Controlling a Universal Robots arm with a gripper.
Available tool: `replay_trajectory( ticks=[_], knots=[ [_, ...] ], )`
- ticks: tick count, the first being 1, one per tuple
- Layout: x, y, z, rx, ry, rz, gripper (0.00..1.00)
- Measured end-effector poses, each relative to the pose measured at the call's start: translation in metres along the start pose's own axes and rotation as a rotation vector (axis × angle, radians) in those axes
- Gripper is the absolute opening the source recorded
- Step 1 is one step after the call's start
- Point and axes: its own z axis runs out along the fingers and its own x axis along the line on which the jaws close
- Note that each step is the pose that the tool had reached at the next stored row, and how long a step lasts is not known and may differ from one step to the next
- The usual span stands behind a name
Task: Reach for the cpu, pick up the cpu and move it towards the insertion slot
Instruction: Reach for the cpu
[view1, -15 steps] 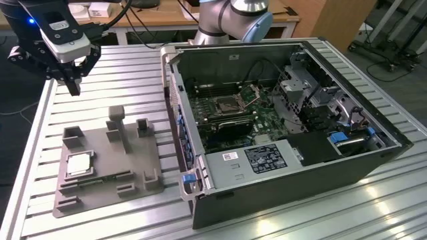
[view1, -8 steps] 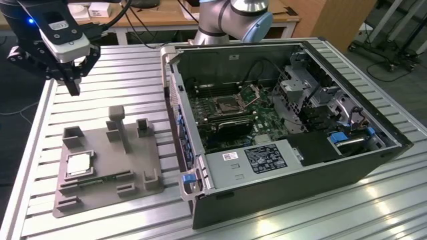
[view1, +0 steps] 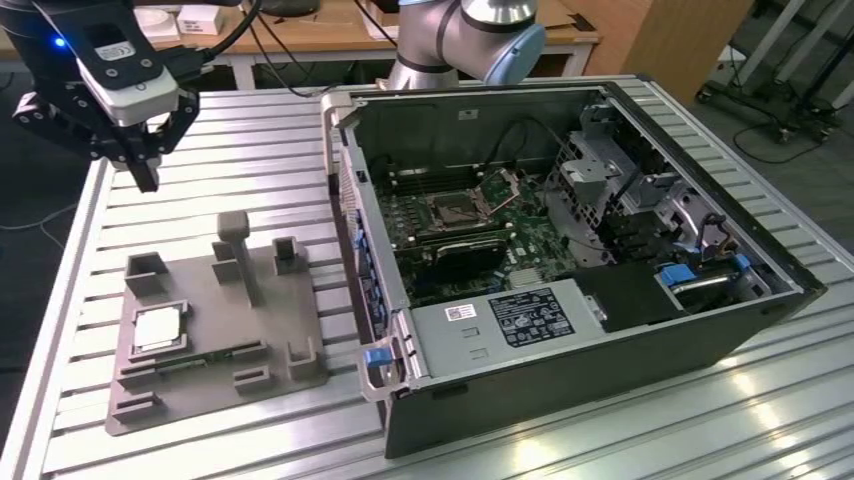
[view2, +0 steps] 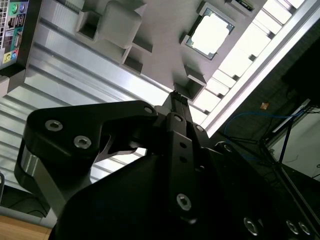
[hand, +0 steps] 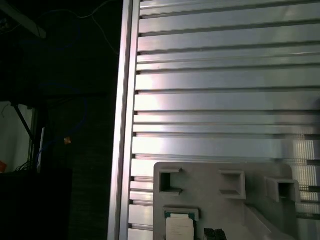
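Black gripper (view2: 176, 96) hung over the slatted table (view1: 254, 150), fingers pressed together and holding nothing. Apart from it, the cpu (view1: 158, 328) lay in a grey tray (view1: 274, 325) recess, the insertion slot (view1: 454, 208) inside the open computer case (view1: 641, 340).

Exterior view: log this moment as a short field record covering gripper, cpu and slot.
gripper: shut, holding nothing, hovering over the slatted table
cpu: lying in a recess of the grey tray
insertion slot: inside the open computer case, flap raised
gripper to cpu: apart, no contact
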Motion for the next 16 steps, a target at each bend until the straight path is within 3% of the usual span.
replay_trajectory(
  ticks=[16],
  knots=[
    [0.0012,-0.0001,0.0001,0.0,-0.0001,0.0,0.11]
  ],
)
